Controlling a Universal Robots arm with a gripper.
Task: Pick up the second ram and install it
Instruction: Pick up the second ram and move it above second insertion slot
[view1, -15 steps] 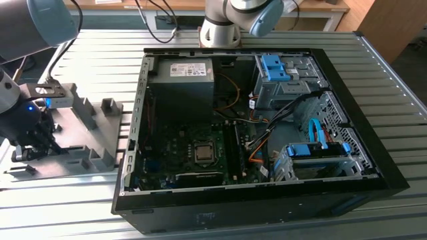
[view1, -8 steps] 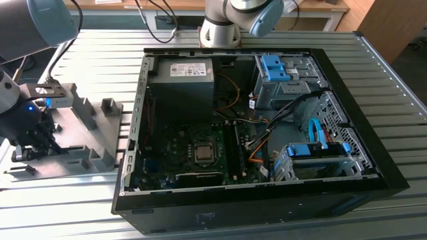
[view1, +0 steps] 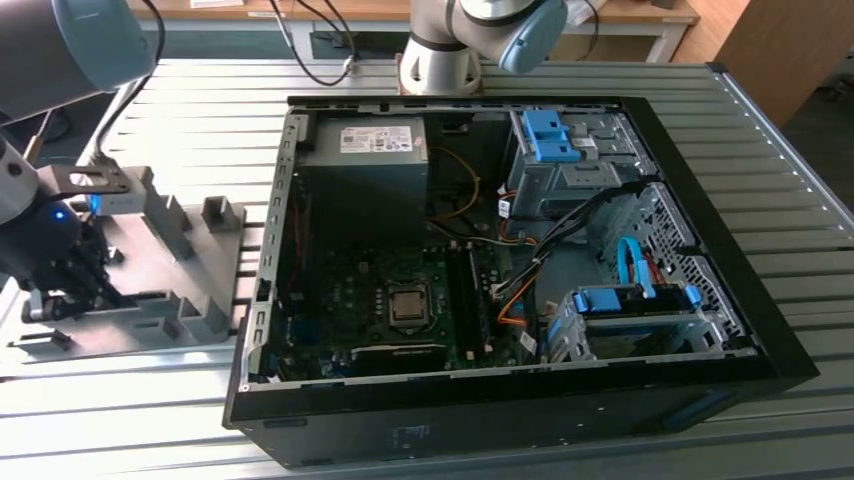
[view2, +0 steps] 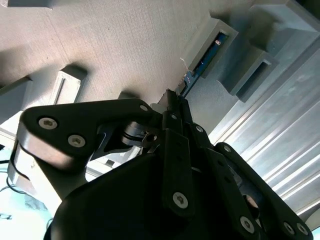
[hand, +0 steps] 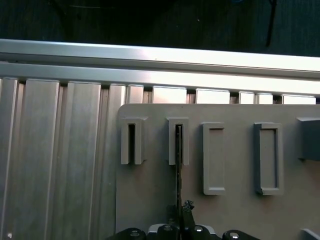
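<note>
The second ram (hand: 178, 165) stands on edge in a slot of the grey tray (hand: 150, 195), seen as a thin dark line in the first wrist view. Its blue-green end (view2: 205, 57) sits in a grey upright in the second wrist view. My gripper (view2: 172, 100) has its fingertips drawn together on the stick's near end, also seen at the frame edge of the first wrist view (hand: 181, 216). In the exterior view the gripper (view1: 60, 295) hangs low over the tray (view1: 200, 270) at the exterior view's left. The open computer case (view1: 267, 250) holds the motherboard (view1: 387, 290).
Several grey uprights (view1: 174, 225) rise from the tray around the gripper. Neighbouring tray slots (hand: 132, 142) and pockets (hand: 215, 157) flank the stick. The slatted metal table (view1: 200, 110) carries the tray and case. Cables and drive cages (view1: 574, 160) crowd the case's right half.
</note>
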